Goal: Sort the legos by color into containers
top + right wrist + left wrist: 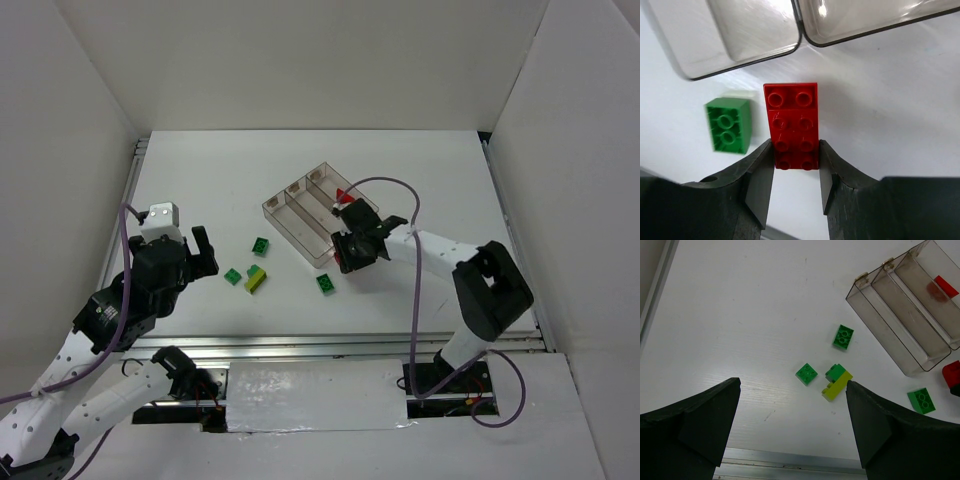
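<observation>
Your right gripper (796,150) pinches the near end of a glossy red studded plastic brick (792,117), studs up, two across and four long, just outside a rounded corner of the clear brownish-tinted plastic tray (740,30). A small green brick (728,125) lies just beside it on the smooth white table (900,115). Your left gripper (792,384) has its matte black wedge fingers spread wide, well apart from the tray. Two green square bricks (806,373) and a yellow-green block (837,385) lie between it and the tray. A second red brick (945,286) sits in the tray's compartment farthest from them.
</observation>
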Tool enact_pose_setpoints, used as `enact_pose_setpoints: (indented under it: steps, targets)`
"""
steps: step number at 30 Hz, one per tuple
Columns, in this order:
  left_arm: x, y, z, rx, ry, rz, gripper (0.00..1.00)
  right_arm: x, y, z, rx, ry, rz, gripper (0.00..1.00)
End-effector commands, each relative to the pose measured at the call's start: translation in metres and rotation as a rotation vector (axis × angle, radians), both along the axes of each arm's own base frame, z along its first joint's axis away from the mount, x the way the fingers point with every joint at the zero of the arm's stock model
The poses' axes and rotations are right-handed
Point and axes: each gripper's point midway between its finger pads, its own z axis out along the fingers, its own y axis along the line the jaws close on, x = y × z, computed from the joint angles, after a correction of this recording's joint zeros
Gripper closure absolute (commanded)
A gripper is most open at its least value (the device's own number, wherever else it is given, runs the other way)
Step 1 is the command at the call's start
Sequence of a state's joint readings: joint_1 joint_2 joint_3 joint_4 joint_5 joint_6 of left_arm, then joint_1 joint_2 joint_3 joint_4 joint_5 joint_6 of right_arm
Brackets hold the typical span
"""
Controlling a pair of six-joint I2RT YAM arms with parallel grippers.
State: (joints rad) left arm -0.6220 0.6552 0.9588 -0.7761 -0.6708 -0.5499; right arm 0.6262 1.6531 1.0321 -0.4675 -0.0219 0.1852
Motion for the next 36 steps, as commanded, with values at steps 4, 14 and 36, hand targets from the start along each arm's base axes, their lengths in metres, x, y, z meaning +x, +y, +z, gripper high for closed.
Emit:
enact_pose_setpoints:
  steps: [4, 14, 36]
  targets:
    - [0.006, -0.003, 0.006, -0.011, -0.031, -0.004, 0.0, -0.002, -0.005, 0.086, 0.096, -0.155, -0.04, 0.78]
    - [0.007, -0.002, 0.004, -0.004, -0.026, 0.007, 0.01, 0.081, -0.016, 0.135, -0.067, -0.29, -0.119, 0.78]
    - [0.009, -0.006, 0.003, 0.002, -0.018, -0.017, 0.0, 0.189, -0.031, 0.097, -0.078, -0.209, -0.126, 0.36]
